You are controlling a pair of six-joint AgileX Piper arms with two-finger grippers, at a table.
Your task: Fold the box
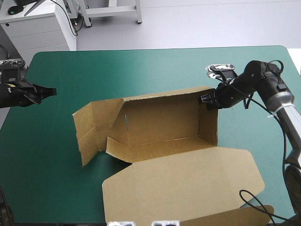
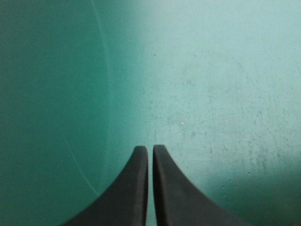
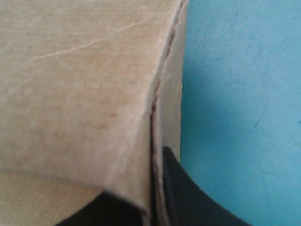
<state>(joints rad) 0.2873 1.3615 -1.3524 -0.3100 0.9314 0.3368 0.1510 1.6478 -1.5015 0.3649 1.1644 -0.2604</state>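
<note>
The brown box (image 1: 160, 127) stands mid-table as an open tray with its far and right walls raised. Its lid (image 1: 183, 183) lies flat toward the front edge, and a side flap (image 1: 91, 129) is spread out at the left. My right gripper (image 1: 203, 100) is at the box's far right corner, shut on the top edge of the wall. In the right wrist view the board (image 3: 84, 94) sits between the fingers (image 3: 188, 193) of that gripper (image 3: 155, 162). My left gripper (image 1: 51, 92) hovers left of the box, shut and holding nothing, over bare teal-green cover (image 2: 211, 94).
The teal-green cover (image 1: 141, 70) stretches from behind the box to the table's far edge. The right edge of the table lies just beyond my right arm. The lid's tuck flap (image 1: 235, 217) reaches the front edge.
</note>
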